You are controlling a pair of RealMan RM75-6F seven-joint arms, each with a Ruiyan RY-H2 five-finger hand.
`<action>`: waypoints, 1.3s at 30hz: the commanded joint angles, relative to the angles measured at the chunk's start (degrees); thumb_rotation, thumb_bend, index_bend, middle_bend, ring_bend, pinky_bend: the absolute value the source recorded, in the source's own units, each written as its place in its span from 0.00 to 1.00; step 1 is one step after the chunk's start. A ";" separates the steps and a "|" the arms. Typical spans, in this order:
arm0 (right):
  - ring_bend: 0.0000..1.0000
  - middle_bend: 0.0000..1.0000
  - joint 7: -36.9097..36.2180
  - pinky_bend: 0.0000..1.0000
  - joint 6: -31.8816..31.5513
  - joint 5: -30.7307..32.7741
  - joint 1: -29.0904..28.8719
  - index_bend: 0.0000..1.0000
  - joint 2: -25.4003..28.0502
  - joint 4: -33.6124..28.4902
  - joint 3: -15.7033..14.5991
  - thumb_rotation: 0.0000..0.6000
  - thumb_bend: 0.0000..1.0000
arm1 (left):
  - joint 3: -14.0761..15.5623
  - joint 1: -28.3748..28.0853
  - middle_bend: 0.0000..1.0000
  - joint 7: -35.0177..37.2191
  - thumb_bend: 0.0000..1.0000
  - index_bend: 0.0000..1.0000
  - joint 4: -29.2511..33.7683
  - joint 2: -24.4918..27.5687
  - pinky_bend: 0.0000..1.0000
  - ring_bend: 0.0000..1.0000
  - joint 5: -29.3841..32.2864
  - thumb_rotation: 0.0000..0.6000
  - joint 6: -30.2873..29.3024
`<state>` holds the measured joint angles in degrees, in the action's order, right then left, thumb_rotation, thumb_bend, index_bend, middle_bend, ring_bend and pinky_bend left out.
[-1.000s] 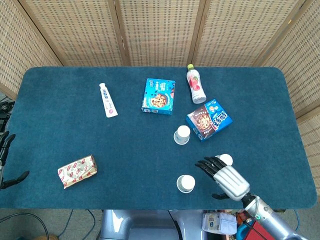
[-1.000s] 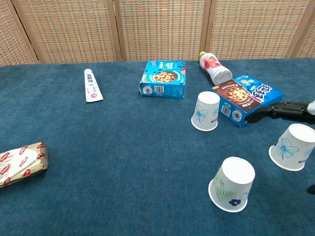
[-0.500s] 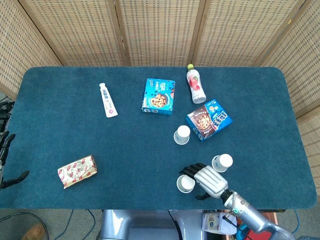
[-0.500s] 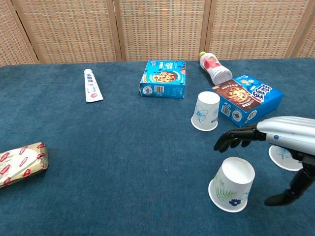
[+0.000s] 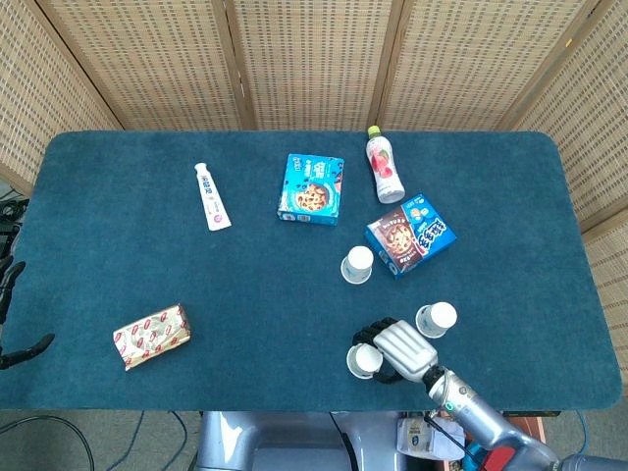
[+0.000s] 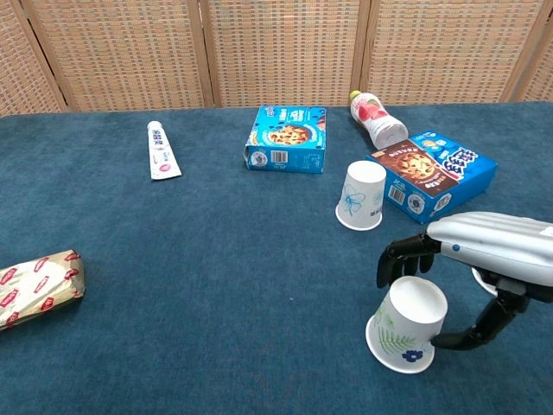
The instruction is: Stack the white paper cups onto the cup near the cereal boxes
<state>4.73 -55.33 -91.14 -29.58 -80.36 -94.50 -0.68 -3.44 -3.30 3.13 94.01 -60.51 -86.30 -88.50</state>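
Three white paper cups stand upside down on the blue table. One cup (image 5: 357,264) (image 6: 360,195) is beside the dark cereal box (image 5: 411,235) (image 6: 436,173). The nearest cup (image 5: 364,361) (image 6: 408,324) carries a leaf print. My right hand (image 5: 397,345) (image 6: 471,259) arches over it, fingers (image 6: 404,259) curled past its far side and thumb (image 6: 484,324) at its right side; a firm grip is not visible. The third cup (image 5: 436,319) is almost wholly hidden behind that hand in the chest view. My left hand (image 5: 12,314) hangs off the table's left edge, holding nothing.
A light blue cereal box (image 5: 311,189) (image 6: 288,138) and a pink bottle (image 5: 384,165) (image 6: 378,121) lie at the back. A toothpaste tube (image 5: 211,196) (image 6: 161,150) lies back left, and a snack bag (image 5: 152,336) (image 6: 34,287) front left.
My right hand moved left from the third cup to the nearest cup, and its fingers and thumb have curled down around it. The cups have not moved.
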 commanded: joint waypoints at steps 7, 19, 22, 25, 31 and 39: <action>0.42 0.53 -0.13 0.41 -1.23 0.15 0.05 0.45 -0.71 0.39 0.03 1.00 0.42 | 0.01 -0.05 0.00 0.05 0.17 0.00 -0.01 0.00 0.00 0.00 0.04 1.00 0.12; 0.43 0.53 -1.24 0.41 -7.28 0.10 -1.14 0.45 4.79 -7.40 6.22 1.00 0.44 | -0.04 -0.25 0.00 -0.26 0.17 0.00 0.04 -0.08 0.00 0.00 0.40 1.00 0.63; 0.43 0.53 0.45 0.41 -7.07 4.04 -2.59 0.45 6.93 -9.28 10.60 1.00 0.44 | -0.05 -0.28 0.00 -0.40 0.17 0.00 0.05 -0.16 0.00 0.00 0.47 1.00 0.71; 0.43 0.52 3.91 0.41 -5.79 9.18 -4.40 0.45 8.33 -9.16 14.48 1.00 0.44 | -0.13 -0.34 0.00 -0.50 0.17 0.00 0.13 -0.25 0.00 0.00 0.64 1.00 0.78; 0.43 0.52 7.98 0.41 -1.92 22.35 -7.95 0.45 7.89 -6.46 19.65 1.00 0.44 | -0.40 -0.62 0.00 -1.20 0.17 0.00 0.12 -0.50 0.00 0.00 1.26 1.00 1.26; 0.43 0.52 9.77 0.41 1.98 32.07 -11.61 0.45 4.69 0.08 20.61 1.00 0.44 | -1.10 -1.40 0.00 -2.27 0.17 0.00 0.02 -0.84 0.00 0.00 3.31 1.00 2.98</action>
<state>13.90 -54.65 -60.66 -39.99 -74.58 -96.10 19.48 -4.42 -4.57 1.01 94.06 -61.29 -83.19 -85.71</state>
